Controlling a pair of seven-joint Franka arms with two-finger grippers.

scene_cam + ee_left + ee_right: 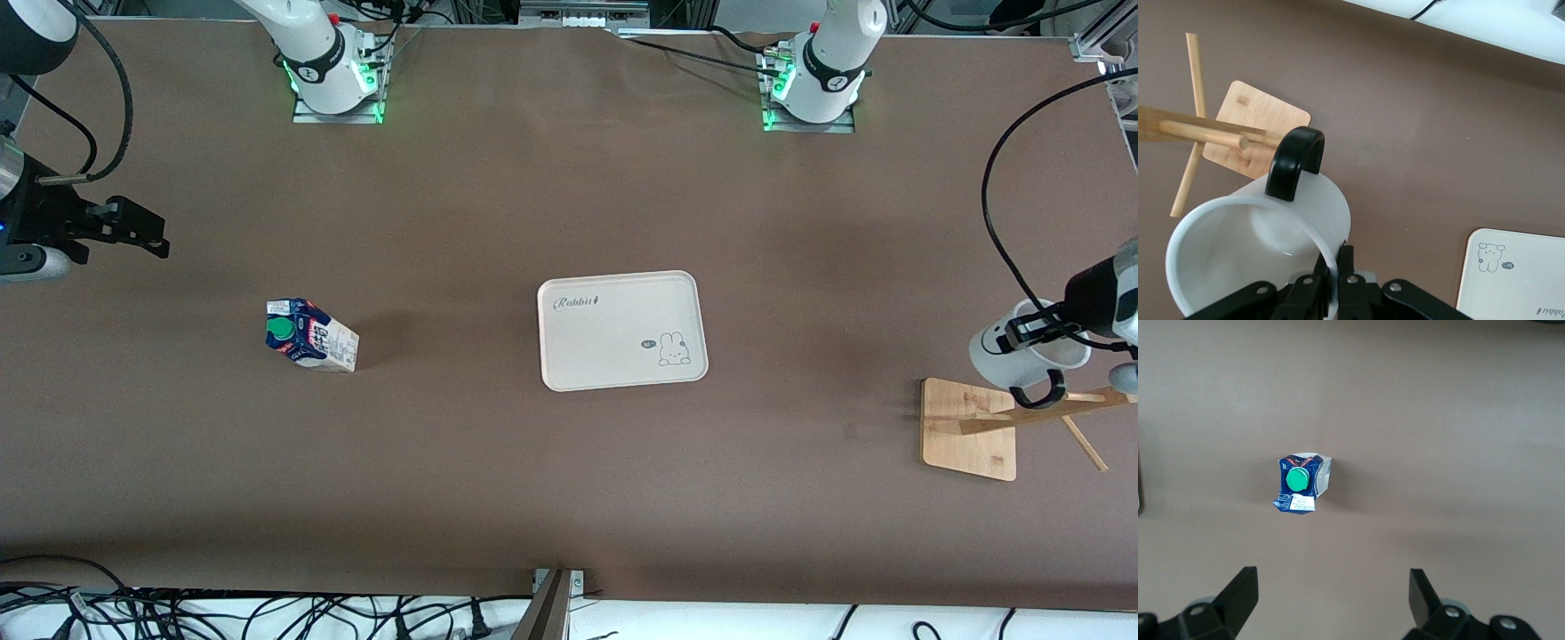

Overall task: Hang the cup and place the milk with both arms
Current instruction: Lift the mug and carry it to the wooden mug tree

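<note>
The white cup (1009,351) is held in the air, tilted on its side, over the wooden rack (969,427) at the left arm's end of the table. My left gripper (1033,331) is shut on the cup's rim, one finger inside and one outside. In the left wrist view the cup (1238,253) has its black handle (1295,163) right at the tip of a rack peg (1205,130); I cannot tell whether they touch. The milk (311,336) stands on the table toward the right arm's end. My right gripper (133,233) is open and empty, in the air; its wrist view shows the milk (1300,483) below.
A cream tray (622,331) with a rabbit drawing lies in the middle of the table, with nothing on it; its corner shows in the left wrist view (1518,280). The rack's square base (1258,127) rests on the table. Cables hang along the table's near edge.
</note>
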